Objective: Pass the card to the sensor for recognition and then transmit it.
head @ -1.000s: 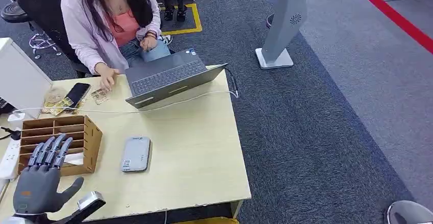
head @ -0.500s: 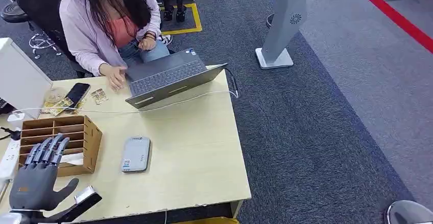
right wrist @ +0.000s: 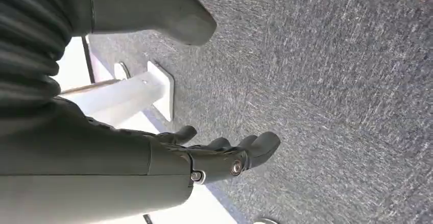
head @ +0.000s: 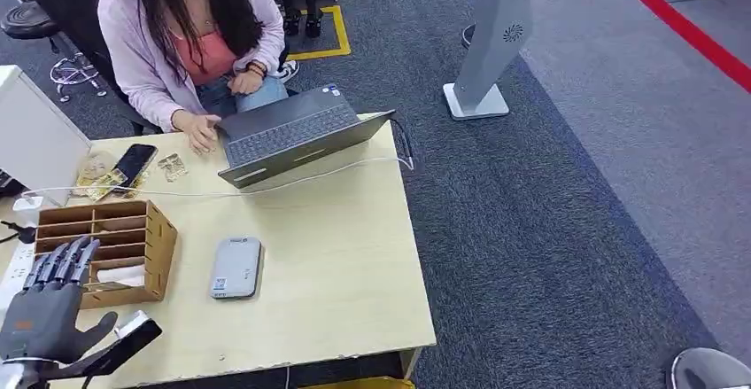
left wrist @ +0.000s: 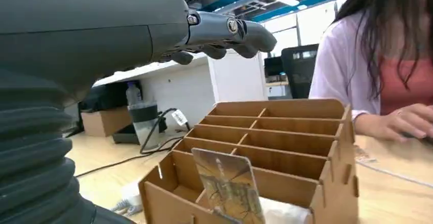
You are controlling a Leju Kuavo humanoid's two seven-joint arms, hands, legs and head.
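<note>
A picture card [left wrist: 230, 188] stands tilted in the front slot of a wooden organizer [left wrist: 286, 132] at the table's left side [head: 133, 221]. My left hand [head: 44, 305] hovers at the table's near-left corner, just short of the organizer, fingers stretched out and apart, holding nothing. In the left wrist view its fingers [left wrist: 224, 32] reach above the organizer without touching it. The grey flat sensor [head: 236, 267] lies on the table to the right of the organizer. My right hand [right wrist: 224, 155] hangs over grey carpet, fingers loosely apart and empty.
A person [head: 177, 43] sits at the far side, one hand by an open laptop [head: 292, 136]. A phone [head: 135, 163], small packets and a white cable lie at the far left, beside a white box [head: 35, 141]. A power strip [head: 16, 274] lies left of the organizer.
My left hand has drawn back toward the near-left corner, away from the organizer, staying spread and empty. The person has shifted a hand toward the laptop.
</note>
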